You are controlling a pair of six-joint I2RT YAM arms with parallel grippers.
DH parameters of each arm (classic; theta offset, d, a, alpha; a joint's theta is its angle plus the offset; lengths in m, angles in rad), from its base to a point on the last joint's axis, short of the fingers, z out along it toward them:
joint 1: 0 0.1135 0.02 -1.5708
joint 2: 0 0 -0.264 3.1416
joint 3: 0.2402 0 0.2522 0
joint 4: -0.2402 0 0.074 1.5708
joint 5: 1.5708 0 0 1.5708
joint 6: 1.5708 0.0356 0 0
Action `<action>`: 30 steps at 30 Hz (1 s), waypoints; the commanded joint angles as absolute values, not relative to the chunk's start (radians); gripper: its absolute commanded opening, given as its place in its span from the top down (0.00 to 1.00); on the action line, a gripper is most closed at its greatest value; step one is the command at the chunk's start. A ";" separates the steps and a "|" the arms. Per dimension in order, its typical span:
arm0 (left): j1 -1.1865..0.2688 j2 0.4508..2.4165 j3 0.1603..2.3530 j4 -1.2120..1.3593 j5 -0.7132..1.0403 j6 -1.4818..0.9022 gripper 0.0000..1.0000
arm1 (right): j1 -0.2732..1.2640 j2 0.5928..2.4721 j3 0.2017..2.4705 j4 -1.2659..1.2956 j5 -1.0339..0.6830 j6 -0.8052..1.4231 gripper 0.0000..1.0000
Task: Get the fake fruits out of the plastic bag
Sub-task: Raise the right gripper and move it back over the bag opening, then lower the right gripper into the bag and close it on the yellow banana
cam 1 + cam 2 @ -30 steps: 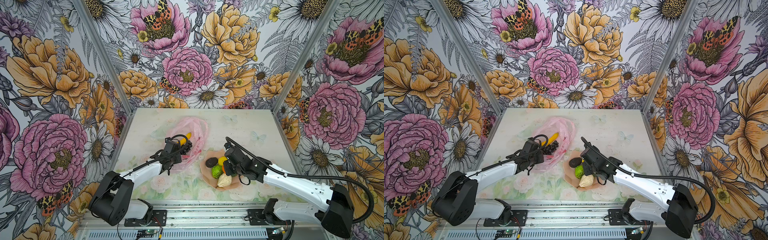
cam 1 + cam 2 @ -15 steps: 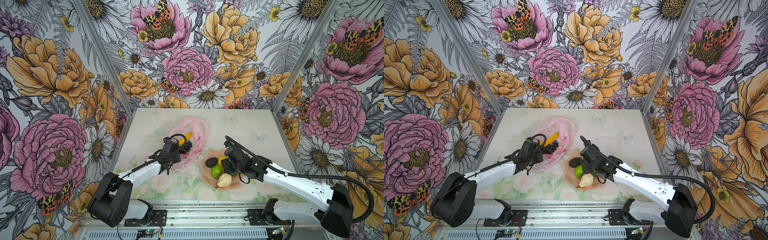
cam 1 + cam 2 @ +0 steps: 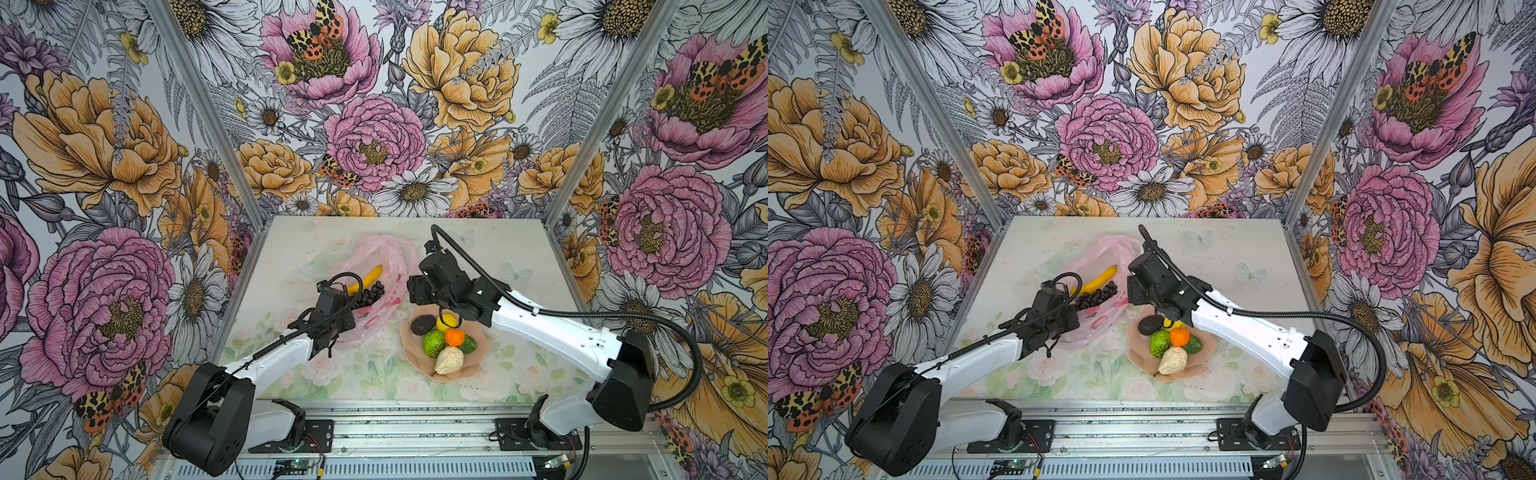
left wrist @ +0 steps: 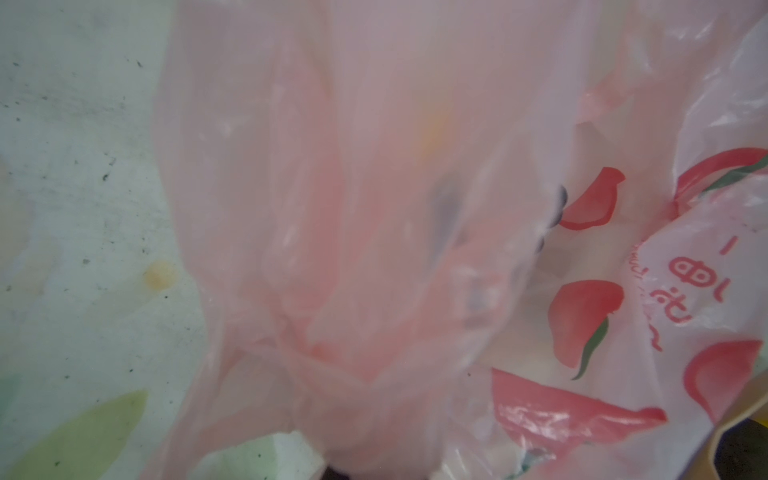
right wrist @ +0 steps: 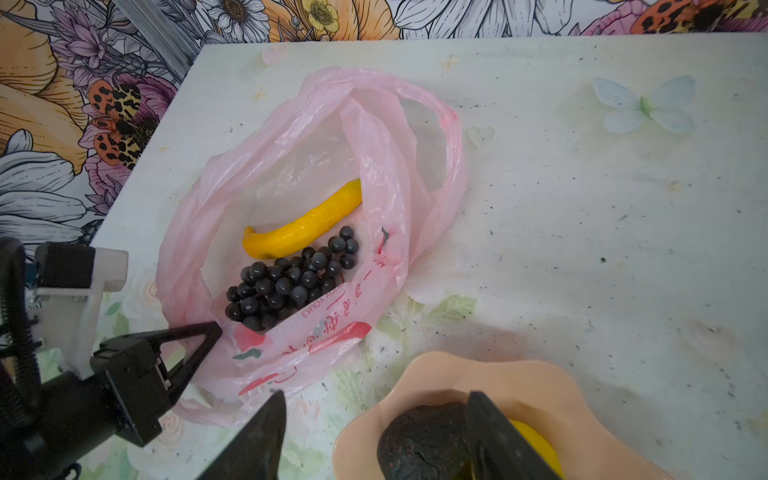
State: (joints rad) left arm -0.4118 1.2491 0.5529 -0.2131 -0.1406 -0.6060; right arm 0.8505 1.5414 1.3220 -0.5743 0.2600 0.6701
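The pale pink plastic bag (image 3: 386, 253) lies open at mid table, with a yellow banana (image 5: 305, 224) and a dark grape bunch (image 5: 291, 282) inside. My left gripper (image 5: 199, 340) is shut on the bag's near edge, and pink film (image 4: 374, 208) fills the left wrist view. My right gripper (image 5: 376, 397) is open and empty, hovering over the plate's edge nearest the bag. The other fake fruits sit on the plate: blackish avocado piece (image 3: 423, 324), lemon (image 3: 448, 321), tangerine (image 3: 454, 336), lime-green fruit (image 3: 434, 348), small dark green piece (image 3: 468, 344) and cream pear (image 3: 449, 360).
A peach-pink wavy-edged plate (image 3: 409, 357) stands just right of the bag, toward the front. Flowered walls close in the table (image 3: 498, 257) at the back and both sides. A metal rail (image 3: 395, 419) with both arm bases runs along the front edge.
My right gripper has opened and pulled back from over the plate toward the bag. The tangerine now shows on the plate. The left gripper still holds the bag's edge in the same place.
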 commanded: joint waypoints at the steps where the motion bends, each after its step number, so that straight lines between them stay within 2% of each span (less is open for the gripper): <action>1: -0.403 1.237 0.536 -0.168 -0.109 -0.630 1.00 | 0.860 1.640 1.378 -0.483 0.219 0.809 0.29; 11: -0.400 1.249 0.533 -0.137 -0.093 -0.624 1.00 | 0.839 2.008 1.642 -0.355 0.121 0.954 0.29; 14: -0.396 1.243 0.520 -0.124 -0.089 -0.624 1.00 | 0.820 2.110 1.707 -0.345 0.097 0.983 0.33; 17: -0.393 1.242 0.516 -0.112 -0.083 -0.623 1.00 | 0.816 2.173 1.754 -0.342 0.138 0.991 0.32; 30: -0.391 1.264 0.519 -0.098 -0.077 -0.617 1.00 | 0.759 2.373 1.897 -0.330 0.076 1.065 0.29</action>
